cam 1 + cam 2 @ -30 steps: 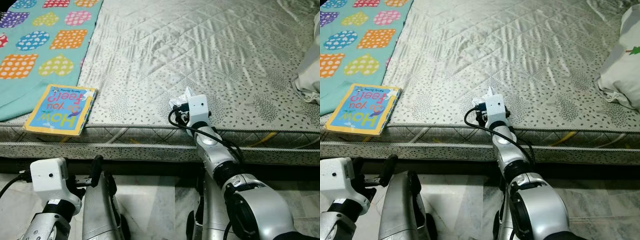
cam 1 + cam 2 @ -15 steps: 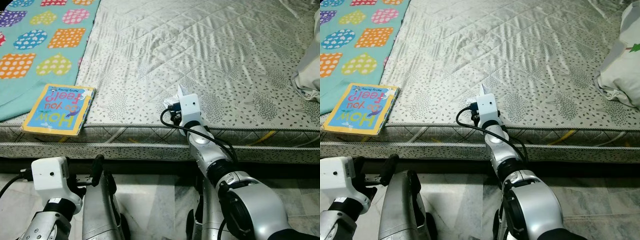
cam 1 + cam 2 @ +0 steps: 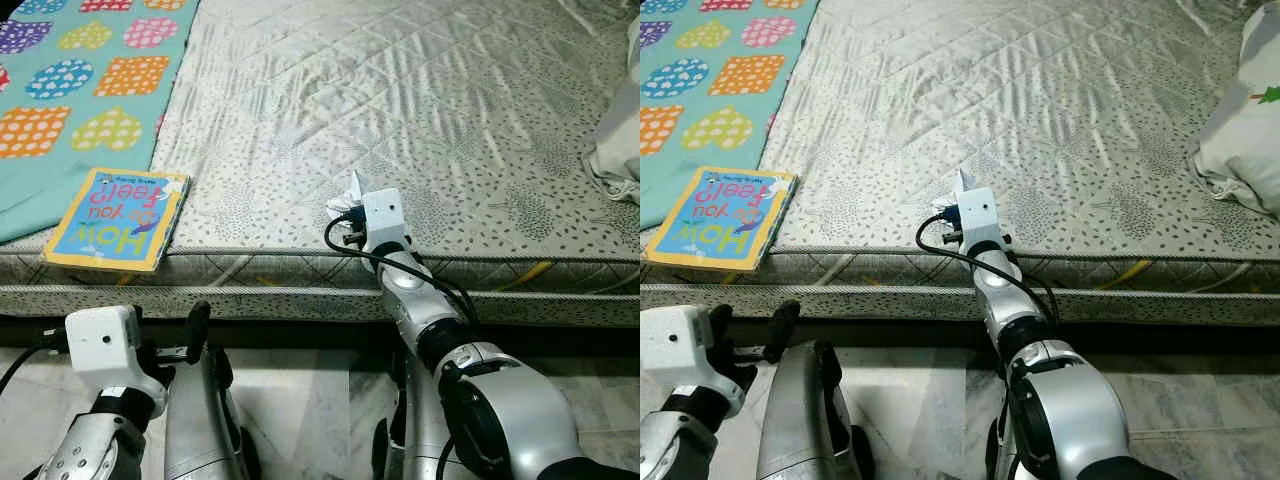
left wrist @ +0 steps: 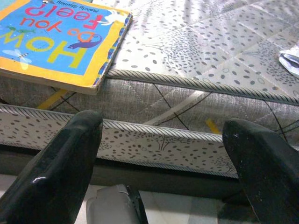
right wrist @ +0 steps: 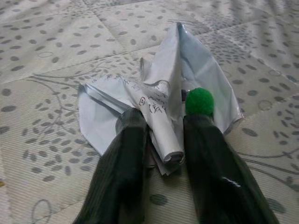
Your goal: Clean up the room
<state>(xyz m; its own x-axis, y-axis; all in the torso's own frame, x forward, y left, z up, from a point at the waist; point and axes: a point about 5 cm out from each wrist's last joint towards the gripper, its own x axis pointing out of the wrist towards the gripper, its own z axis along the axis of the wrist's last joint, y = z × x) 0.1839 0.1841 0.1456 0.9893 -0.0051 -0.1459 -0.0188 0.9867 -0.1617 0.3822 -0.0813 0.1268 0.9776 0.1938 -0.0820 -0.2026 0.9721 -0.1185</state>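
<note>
Where the right gripper (image 5: 161,140) reaches over the near edge of the mattress (image 3: 400,90), its two glossy black fingers (image 5: 124,163) are clamped on a crumpled paper (image 5: 159,100): thin white sheet, creased into stiff folds and a rolled core, faint print on it, with a small fuzzy green pompom (image 5: 199,101) resting at one fingertip. In the head views the paper (image 3: 352,190) pokes up as a pale peak just at 11 o'clock from the white wrist block, near the front edge of the bed.

The left gripper (image 4: 163,154) hangs low before the bed side, at 7 o'clock in the head view, its smooth rounded fingers (image 4: 60,163) spread wide apart and holding nothing.

The mattress cover is satiny, silver-grey, diamond-quilted, printed with small dark speckles and leafy patches; corded piping runs along its edge. A flat, square-cornered picture book (image 3: 118,218), blue with a yellow border, lies at 9 o'clock, overhanging the edge slightly, partly on a teal blanket (image 3: 80,80) with dotted hearts. A white pillow (image 3: 1245,130) sits at 3 o'clock. Below is pale marbled floor tile (image 3: 300,400).
</note>
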